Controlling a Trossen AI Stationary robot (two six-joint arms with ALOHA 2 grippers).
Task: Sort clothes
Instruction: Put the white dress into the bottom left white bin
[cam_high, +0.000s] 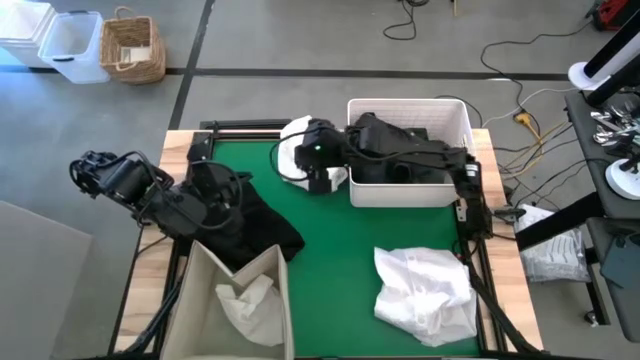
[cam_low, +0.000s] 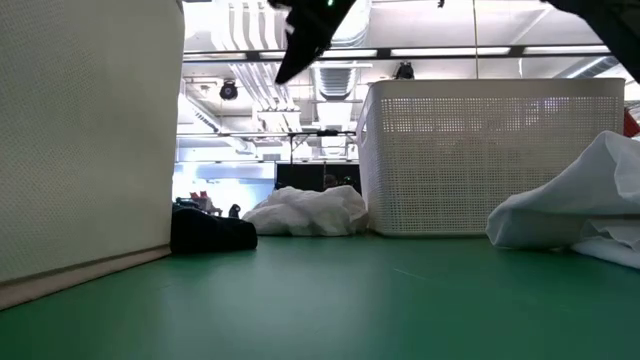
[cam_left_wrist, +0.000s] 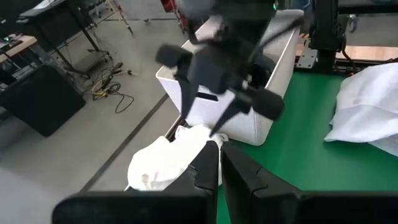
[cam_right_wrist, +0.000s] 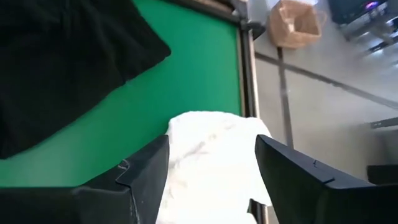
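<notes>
A white garment (cam_high: 292, 150) lies crumpled on the green mat at the far edge, just left of the white plastic basket (cam_high: 455, 115). My right gripper (cam_right_wrist: 211, 168) hangs open above it, one finger on either side, touching nothing; the low view shows the gripper (cam_low: 310, 45) well above the white garment (cam_low: 305, 212). A black garment (cam_high: 250, 225) lies spread on the mat at the left. Another white garment (cam_high: 425, 290) lies heaped at the near right. My left gripper (cam_left_wrist: 220, 152) is shut and empty, held over the black garment's left part.
A beige fabric bin (cam_high: 200, 290) stands at the near left with a white cloth (cam_high: 248, 305) inside. The right arm reaches over the white basket (cam_low: 490, 160). Open green mat lies in the middle. The far white garment hangs slightly over the table's far edge.
</notes>
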